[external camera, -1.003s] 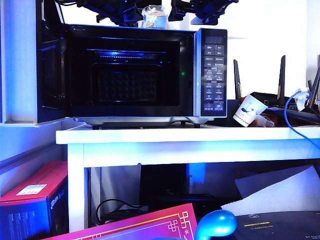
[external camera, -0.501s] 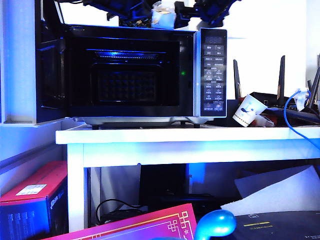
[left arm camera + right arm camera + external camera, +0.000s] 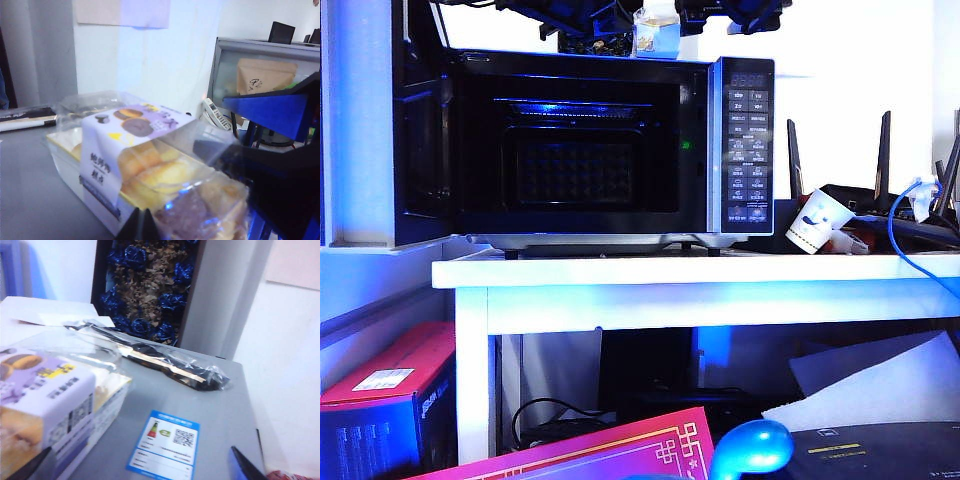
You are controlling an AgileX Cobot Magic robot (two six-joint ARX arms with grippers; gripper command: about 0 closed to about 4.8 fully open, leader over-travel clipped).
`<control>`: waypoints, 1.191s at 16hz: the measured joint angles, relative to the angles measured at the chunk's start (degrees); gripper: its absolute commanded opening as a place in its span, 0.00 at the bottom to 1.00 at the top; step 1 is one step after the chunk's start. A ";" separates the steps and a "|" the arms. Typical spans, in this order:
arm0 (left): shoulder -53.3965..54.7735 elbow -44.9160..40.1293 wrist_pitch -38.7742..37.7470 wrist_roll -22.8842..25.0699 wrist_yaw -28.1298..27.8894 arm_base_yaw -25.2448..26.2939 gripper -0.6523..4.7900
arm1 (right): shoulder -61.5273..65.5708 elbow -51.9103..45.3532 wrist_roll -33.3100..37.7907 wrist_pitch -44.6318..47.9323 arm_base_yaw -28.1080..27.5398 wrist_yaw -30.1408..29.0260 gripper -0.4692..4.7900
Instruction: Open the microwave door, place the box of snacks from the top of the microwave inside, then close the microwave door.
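Atop the microwave (image 3: 590,140), whose door (image 3: 420,130) hangs open leftward, the left gripper (image 3: 595,25) sits closed and empty beside the box of snacks (image 3: 656,32), while the right gripper (image 3: 735,12) stays spread just right.

The box of snacks (image 3: 145,165) carries a white and purple paper band with pictures of pastries and dark Chinese characters down one side, too blurred to read; in the right wrist view the same band (image 3: 47,405) shows a QR code and fine print. On the microwave's (image 3: 590,140) grey top, near its edge, lies a blue-framed sticker (image 3: 164,444) with a QR code and small illegible lines. The keypad (image 3: 747,150) has a dim digital display and button labels too small to read.
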 measured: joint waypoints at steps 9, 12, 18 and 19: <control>0.04 3.23 -1.40 1.55 -4.17 0.00 0.11 | -1.95 -0.02 0.00 3.87 0.07 9.94 1.00; -0.24 8.76 -9.42 4.39 -5.66 0.00 0.11 | -5.60 0.02 2.36 2.69 0.07 7.37 1.00; -5.16 16.57 -24.26 7.85 -7.74 0.02 0.11 | -8.22 0.04 12.26 -1.27 0.72 -6.67 1.00; -6.91 17.00 -25.27 8.07 -7.74 0.02 0.11 | -8.11 -0.02 12.55 -3.82 1.36 -6.91 1.00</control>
